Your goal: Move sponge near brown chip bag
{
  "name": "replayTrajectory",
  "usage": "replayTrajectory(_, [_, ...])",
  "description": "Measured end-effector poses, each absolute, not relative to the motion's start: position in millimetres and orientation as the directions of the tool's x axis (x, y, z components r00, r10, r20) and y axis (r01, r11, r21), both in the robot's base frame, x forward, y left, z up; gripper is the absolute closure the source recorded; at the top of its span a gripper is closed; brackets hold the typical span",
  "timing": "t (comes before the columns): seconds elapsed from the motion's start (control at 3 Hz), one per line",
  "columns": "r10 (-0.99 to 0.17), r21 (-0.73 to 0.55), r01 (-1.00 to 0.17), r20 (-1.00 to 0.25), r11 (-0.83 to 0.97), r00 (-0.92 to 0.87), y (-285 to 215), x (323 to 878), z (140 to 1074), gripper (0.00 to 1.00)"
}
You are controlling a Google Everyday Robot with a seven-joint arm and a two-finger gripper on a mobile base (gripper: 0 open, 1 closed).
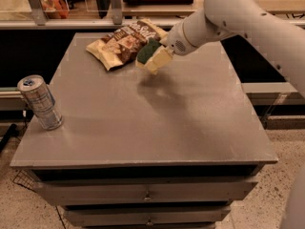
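The brown chip bag (125,43) lies flat at the far left-centre of the grey table (143,123). My gripper (153,60) reaches in from the upper right on a white arm and is shut on the sponge (147,51), whose dark green top faces left. The sponge hangs a little above the table, right at the bag's right edge; whether it touches the bag I cannot tell. The cream fingers (159,61) clasp its pale underside.
A silver drink can (40,102) stands upright near the table's left edge. The table has drawers below its front edge (147,194). A glass barrier and shelving run behind the far edge.
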State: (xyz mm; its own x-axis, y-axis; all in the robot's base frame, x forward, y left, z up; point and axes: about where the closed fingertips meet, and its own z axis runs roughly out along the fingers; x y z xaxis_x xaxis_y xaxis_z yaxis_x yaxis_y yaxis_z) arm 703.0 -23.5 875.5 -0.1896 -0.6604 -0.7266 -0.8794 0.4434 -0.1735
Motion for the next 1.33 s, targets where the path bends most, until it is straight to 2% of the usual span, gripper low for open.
replayTrajectory(0.33, [-0.664, -0.185, -0.864, -0.719, 0.469, -0.207, -26, 732, 875, 0.9])
replayTrajectory(0.67, [-0.683, -0.195, -0.857, -0.696, 0.477, -0.222, -26, 750, 870, 0.59])
replayTrajectory(1.33, [-0.698, -0.191, -0.852, -0.671, 0.487, -0.249, -32, 755, 859, 0.12])
